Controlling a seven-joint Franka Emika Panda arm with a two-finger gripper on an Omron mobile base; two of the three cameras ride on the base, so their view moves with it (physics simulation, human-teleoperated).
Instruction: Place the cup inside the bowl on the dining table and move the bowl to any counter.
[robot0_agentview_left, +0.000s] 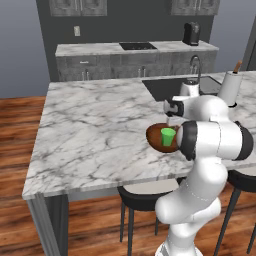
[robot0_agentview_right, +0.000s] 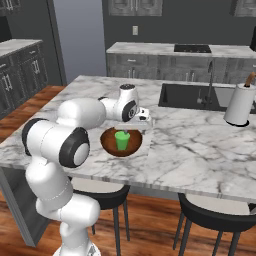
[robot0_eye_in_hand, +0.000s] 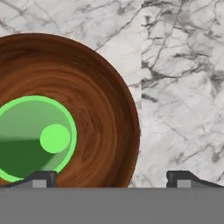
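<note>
- Cup (robot0_eye_in_hand: 36, 139) stands upright in bowl (robot0_eye_in_hand: 98, 113), near table (robot0_agentview_left: 95, 130) front edge.
- Gripper (robot0_eye_in_hand: 111, 178) released, jaws straddling bowl rim at 3 o'clock.
- Risk: one-sided rim grip tilts bowl, cup tips out.

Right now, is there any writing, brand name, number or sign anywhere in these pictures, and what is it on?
None can be read: no words, numbers or signs appear in any view.
The green cup, the wooden bowl and the marble dining table are plain.
The black coffee machine, the wall outlet and the paper towel roll show no label.
</note>
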